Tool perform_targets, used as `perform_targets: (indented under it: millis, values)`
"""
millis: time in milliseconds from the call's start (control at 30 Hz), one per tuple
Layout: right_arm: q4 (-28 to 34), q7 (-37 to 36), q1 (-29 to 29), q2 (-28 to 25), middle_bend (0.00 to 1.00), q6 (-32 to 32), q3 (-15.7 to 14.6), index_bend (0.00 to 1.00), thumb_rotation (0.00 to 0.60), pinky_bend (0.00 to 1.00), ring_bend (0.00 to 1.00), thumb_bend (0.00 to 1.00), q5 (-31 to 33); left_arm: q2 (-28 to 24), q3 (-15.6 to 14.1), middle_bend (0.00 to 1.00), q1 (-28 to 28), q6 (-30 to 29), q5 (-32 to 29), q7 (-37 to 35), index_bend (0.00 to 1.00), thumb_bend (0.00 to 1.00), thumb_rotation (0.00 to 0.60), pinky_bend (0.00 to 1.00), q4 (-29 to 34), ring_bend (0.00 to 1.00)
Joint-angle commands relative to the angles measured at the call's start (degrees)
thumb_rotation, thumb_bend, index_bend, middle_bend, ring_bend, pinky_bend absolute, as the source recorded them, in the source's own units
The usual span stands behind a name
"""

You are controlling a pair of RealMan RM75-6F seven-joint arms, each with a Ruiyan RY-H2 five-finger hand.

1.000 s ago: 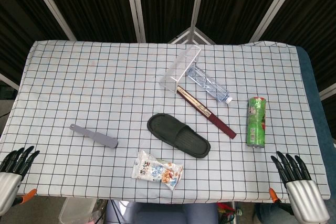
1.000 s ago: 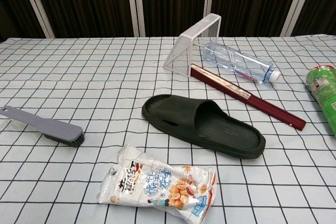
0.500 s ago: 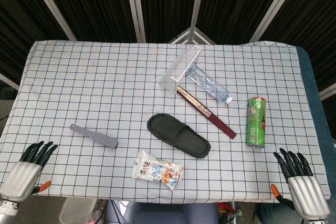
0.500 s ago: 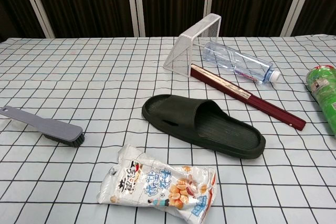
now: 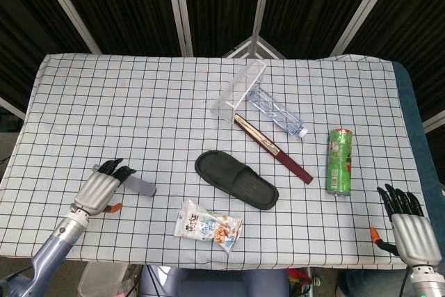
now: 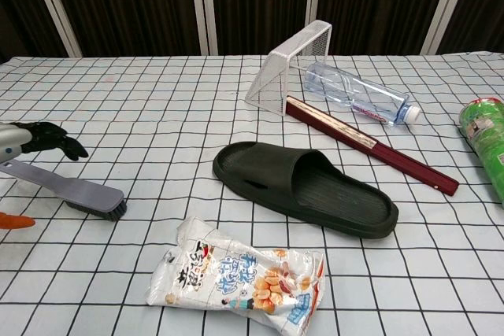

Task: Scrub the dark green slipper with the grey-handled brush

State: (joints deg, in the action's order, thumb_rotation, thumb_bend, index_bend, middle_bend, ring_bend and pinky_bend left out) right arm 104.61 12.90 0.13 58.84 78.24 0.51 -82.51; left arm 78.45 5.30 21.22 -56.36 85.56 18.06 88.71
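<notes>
The dark green slipper (image 5: 235,179) (image 6: 303,187) lies sole down near the table's middle, toe pointing left and away from me. The grey-handled brush (image 5: 141,186) (image 6: 79,193) lies bristles down on the checked cloth to its left. My left hand (image 5: 101,186) (image 6: 31,139) hovers over the brush's handle end with fingers spread and nothing in them. My right hand (image 5: 407,220) hangs open at the table's near right corner, far from the slipper, and shows only in the head view.
A snack packet (image 5: 211,226) (image 6: 238,275) lies in front of the slipper. Behind it are a dark red folded fan (image 5: 272,148) (image 6: 370,144), a clear water bottle (image 5: 277,112) (image 6: 357,94) and a white mesh rack (image 5: 240,90) (image 6: 286,68). A green can (image 5: 340,161) (image 6: 487,134) lies at the right.
My left hand has come down from the near left corner and moved forward and right to over the brush's handle. My right hand has drifted slightly right and down. Objects have not moved.
</notes>
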Motion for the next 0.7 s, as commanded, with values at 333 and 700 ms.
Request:
perform_targets:
  millis: [333,700]
  values:
    - [0.3,1.2,0.5,0.3,0.0,-0.5,-0.3,0.0,0.516,0.0,0.0,0.42,1.0,2.7,-0.1,0.33,3.4,0.8,-0.8,1.0,0.27,0.39,0.6,0.17,-1.2,0.16]
    - [0.3,-0.1,1.1,-0.3,0.0,-0.7,0.0,0.0,0.514,0.0,0.0,0.42,1.7,4.5,-1.4,0.31,4.6,1.2,-2.3,1.1,0.28,0.38,0.6,0.17,-2.9,0.16]
